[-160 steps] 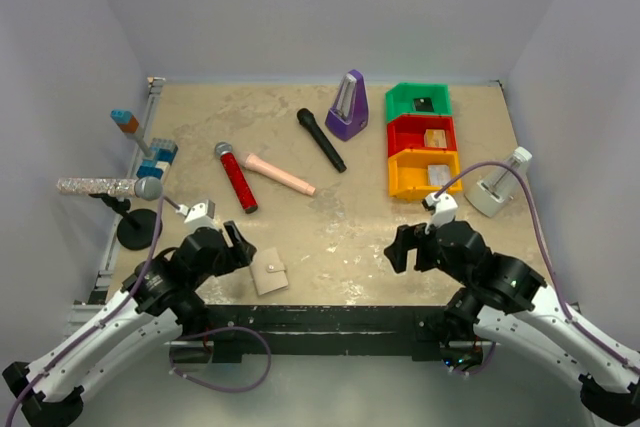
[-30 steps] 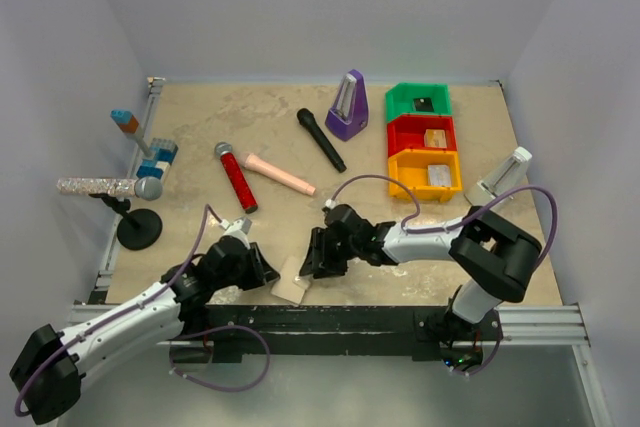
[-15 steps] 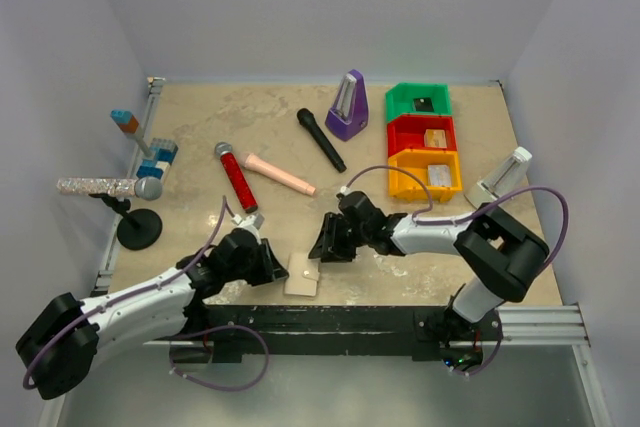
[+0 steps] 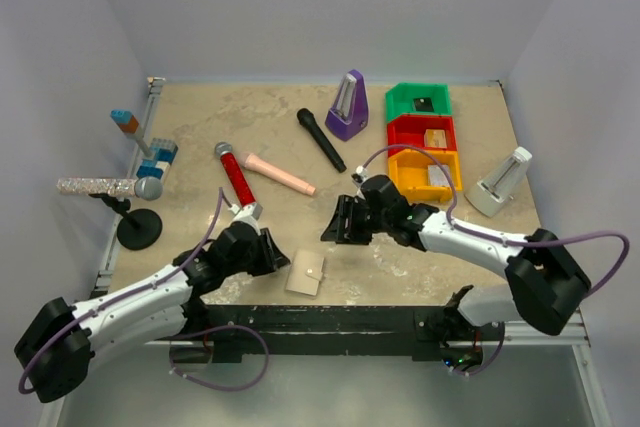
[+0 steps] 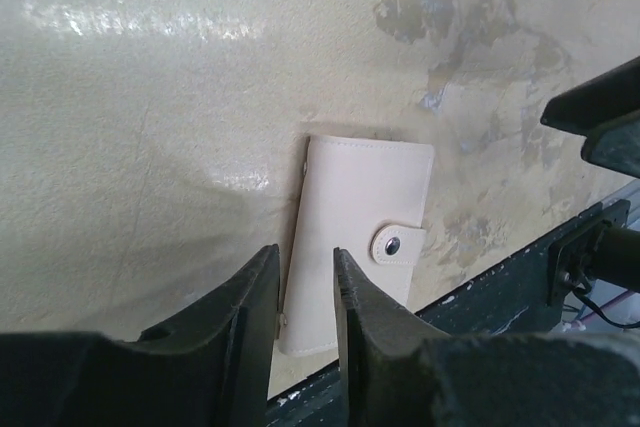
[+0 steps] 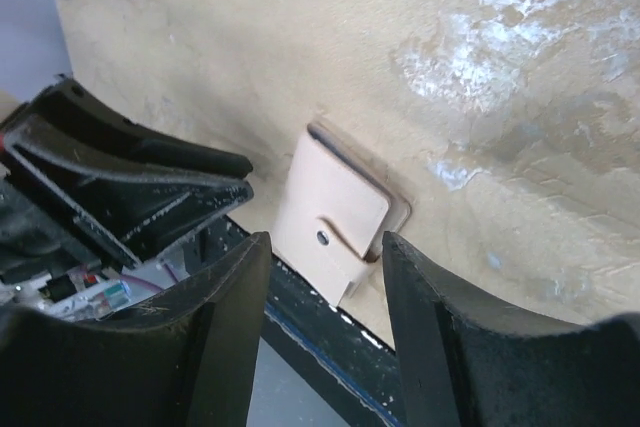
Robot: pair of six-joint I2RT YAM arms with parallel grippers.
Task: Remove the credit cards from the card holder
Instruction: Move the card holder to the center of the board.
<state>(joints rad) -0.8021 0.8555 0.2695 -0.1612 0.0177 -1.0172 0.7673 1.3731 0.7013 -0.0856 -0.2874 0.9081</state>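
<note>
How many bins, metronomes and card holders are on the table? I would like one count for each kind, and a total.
Bins: 3 (green bin, red bin, orange bin)
Purple metronome: 1
Card holder: 1
Total: 5

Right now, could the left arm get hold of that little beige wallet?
Probably yes. The left gripper is right at the card holder, jaws slightly apart, with nothing between them. The holder lies flat and snapped shut on the table, so gripping may be awkward.
</note>
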